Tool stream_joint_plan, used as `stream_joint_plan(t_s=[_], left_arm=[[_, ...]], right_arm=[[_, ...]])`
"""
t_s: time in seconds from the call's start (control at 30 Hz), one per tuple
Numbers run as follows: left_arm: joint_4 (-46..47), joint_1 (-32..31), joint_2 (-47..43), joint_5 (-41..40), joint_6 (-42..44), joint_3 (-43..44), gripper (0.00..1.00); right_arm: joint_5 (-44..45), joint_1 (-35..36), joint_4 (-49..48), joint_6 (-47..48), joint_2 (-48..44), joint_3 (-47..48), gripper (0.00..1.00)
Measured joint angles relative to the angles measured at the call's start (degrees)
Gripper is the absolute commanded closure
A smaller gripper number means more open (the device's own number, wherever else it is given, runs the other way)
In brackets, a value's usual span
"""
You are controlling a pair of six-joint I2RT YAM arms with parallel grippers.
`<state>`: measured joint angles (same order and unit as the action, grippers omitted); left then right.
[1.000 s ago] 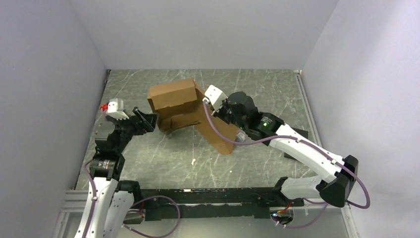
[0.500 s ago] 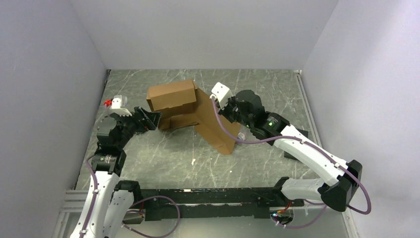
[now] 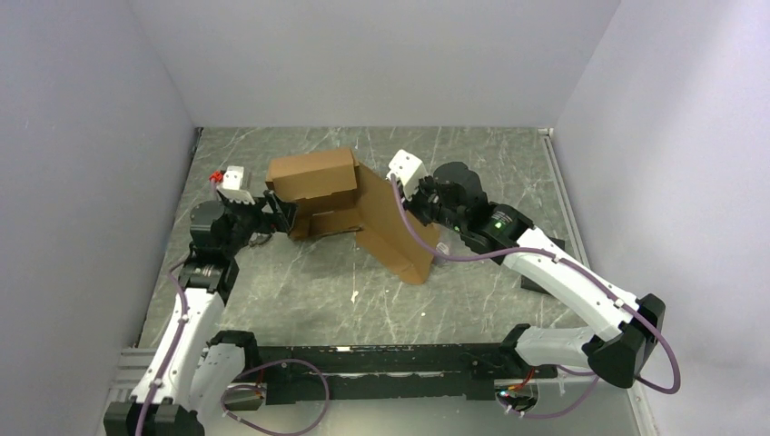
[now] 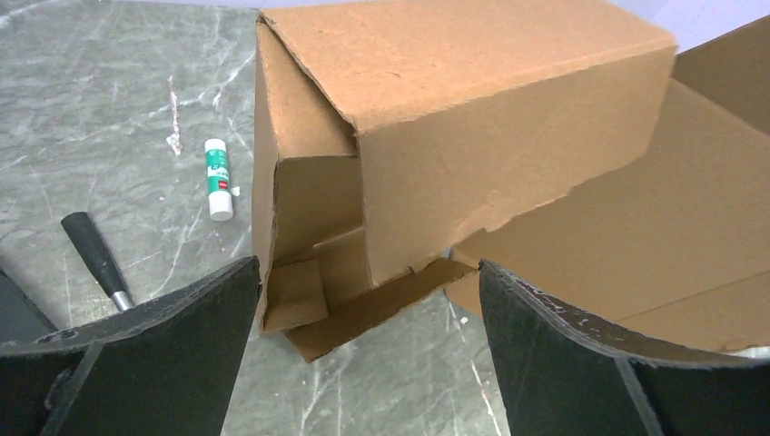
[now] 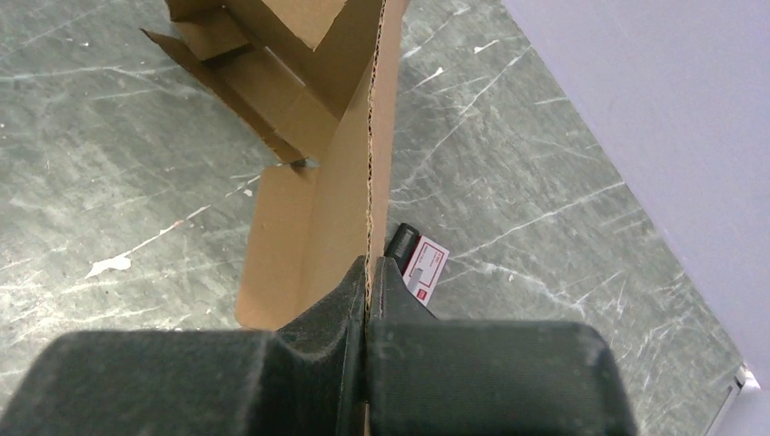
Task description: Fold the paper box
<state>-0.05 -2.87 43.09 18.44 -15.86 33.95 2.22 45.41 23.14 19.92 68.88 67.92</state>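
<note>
two grippers share the paper box. right gripper pinches its flap upright; left gripper gapes wide, ready to brace.

Paper box: brown corrugated cardboard, matt, 1 cut edge rough. Table: grey marble-look top, smooth, slight sheen, white scuffs. Left gripper, fingers: black plastic, matt, scuffed. Glue stick: white plastic, smooth.
</note>
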Motion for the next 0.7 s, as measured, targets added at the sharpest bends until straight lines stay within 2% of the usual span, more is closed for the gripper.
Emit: stream_joint_plan(t_s=[0.37, 0.57, 0.7], left_arm=[[5.7, 0.8, 10.4, 3.6, 3.0, 2.3, 0.09], [7.1, 4.5, 10.3, 8.9, 2.9, 2.8, 0.11], [4.3, 7.7, 9.3, 12.9, 2.7, 4.2, 0.08]], right_arm=[[-4.4, -1.5, 1.7, -0.2, 0.2, 1.3, 1.00], [-8.3, -4.0, 3.2, -0.1, 0.5, 2.5, 1.00], [-9.6, -4.5, 3.5, 0.2, 1.0, 3.1, 1.00]])
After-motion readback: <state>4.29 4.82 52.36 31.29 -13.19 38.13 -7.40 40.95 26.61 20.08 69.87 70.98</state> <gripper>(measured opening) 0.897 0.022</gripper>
